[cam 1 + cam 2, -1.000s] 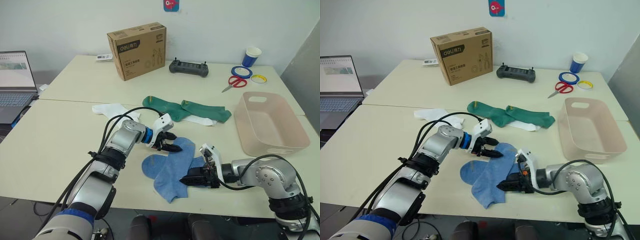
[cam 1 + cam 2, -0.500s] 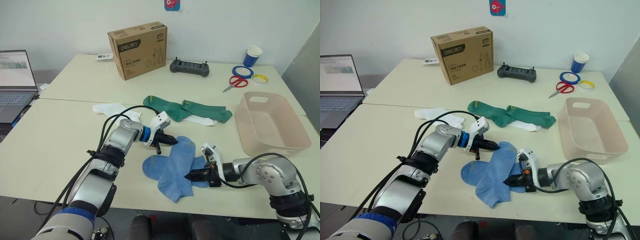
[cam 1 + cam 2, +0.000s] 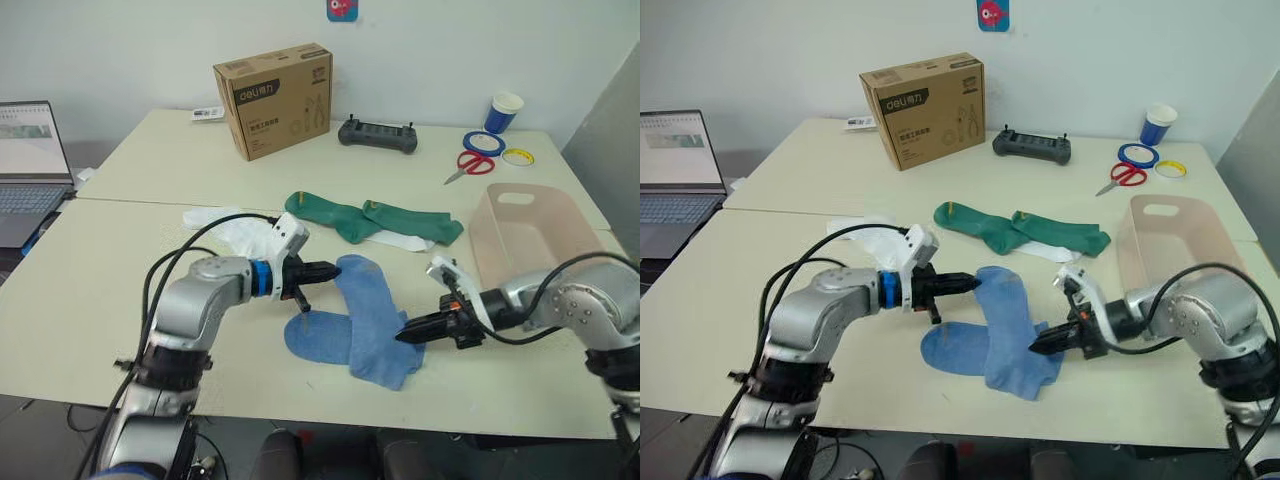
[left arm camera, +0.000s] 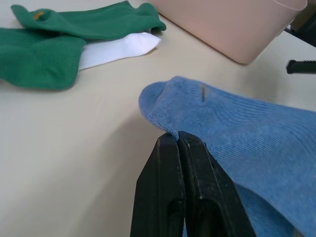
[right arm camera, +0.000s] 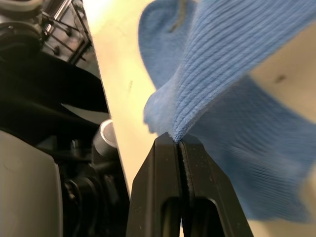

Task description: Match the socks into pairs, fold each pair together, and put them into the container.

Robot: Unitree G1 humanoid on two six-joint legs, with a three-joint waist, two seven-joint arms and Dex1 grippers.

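Note:
Two light blue socks lie crossed at the table's front. The upper blue sock [image 3: 368, 312] is stretched between my grippers. My left gripper [image 3: 328, 270] is shut on its far end, my right gripper [image 3: 404, 338] on its near end. The wrist views show the same pinches: left gripper [image 4: 174, 136], right gripper [image 5: 176, 141]. The lower blue sock [image 3: 312, 338] lies flat beneath. Two dark green socks [image 3: 330, 212] [image 3: 420, 223] lie behind, over a white sock [image 3: 404, 242]. Another white sock [image 3: 232, 224] lies to the left. The pale pink container [image 3: 530, 240] stands at the right.
A brown cardboard box [image 3: 273, 86], a black controller [image 3: 377, 134], red scissors [image 3: 470, 164], tape rolls [image 3: 483, 142] and a blue cup [image 3: 503, 112] sit at the back. A laptop [image 3: 30, 150] stands at the far left.
My left gripper went from open to shut on the upper blue sock's far end. My right gripper went from open to shut on that sock's near end and rose a little.

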